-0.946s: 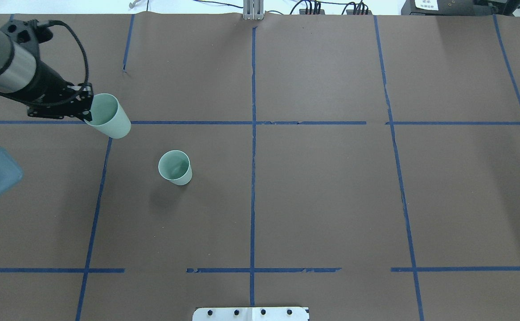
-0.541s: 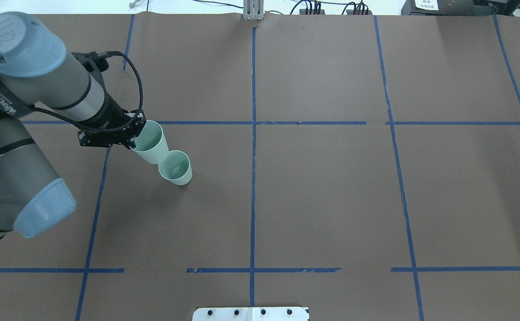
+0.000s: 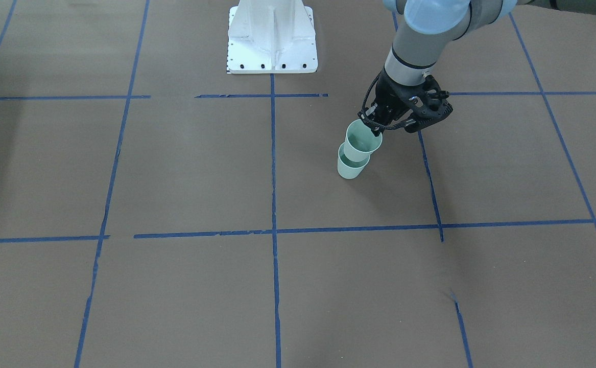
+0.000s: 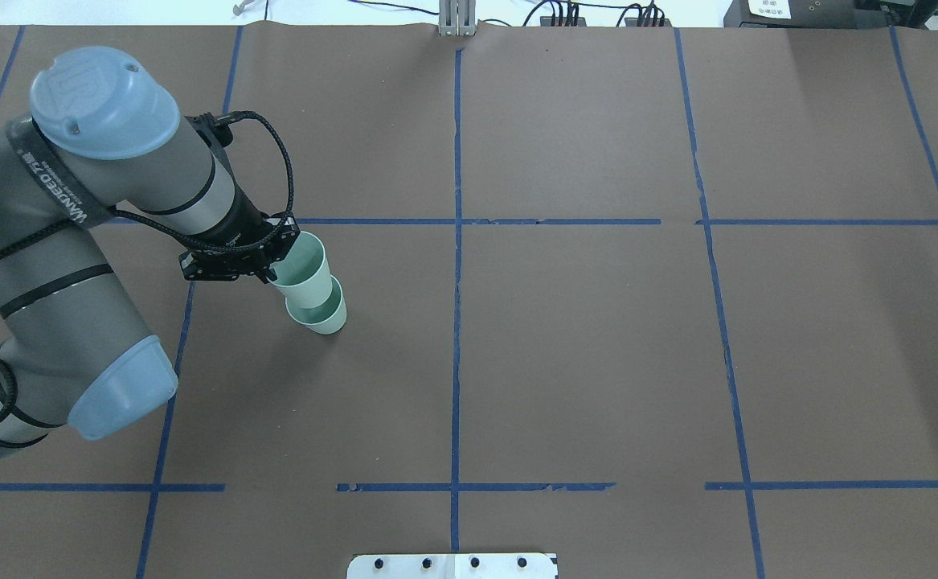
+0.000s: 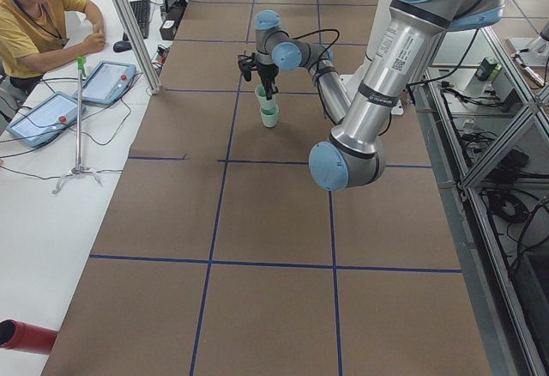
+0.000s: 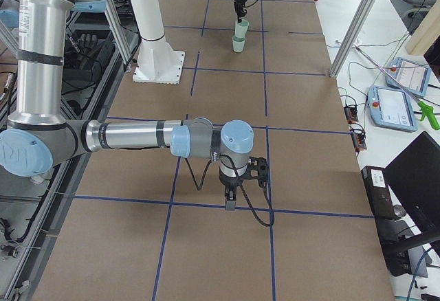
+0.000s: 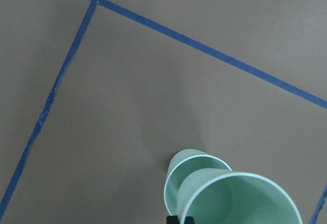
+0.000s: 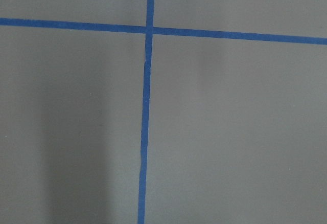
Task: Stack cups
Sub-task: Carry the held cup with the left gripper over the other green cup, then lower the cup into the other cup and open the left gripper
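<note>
Noted left end effector (image 4: pixel 277 269) pinching rim of upper pale mint-green plastic tumbler (image 4: pixel 304 273), part-nested in lower twin (image 4: pixel 325 320) (judged light, slippery). Right end effector (image 6: pixel 231 203) empty; could not tell whether open or closed.

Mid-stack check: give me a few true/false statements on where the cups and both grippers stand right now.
The left gripper grips the upper cup by its rim. True.
The lower cup lies on its side. False: it stands upright on the table.
The upper cup's base is inside the lower cup. True.
The right gripper is beside the cups. False: it is far off, over a blue tape line.
</note>
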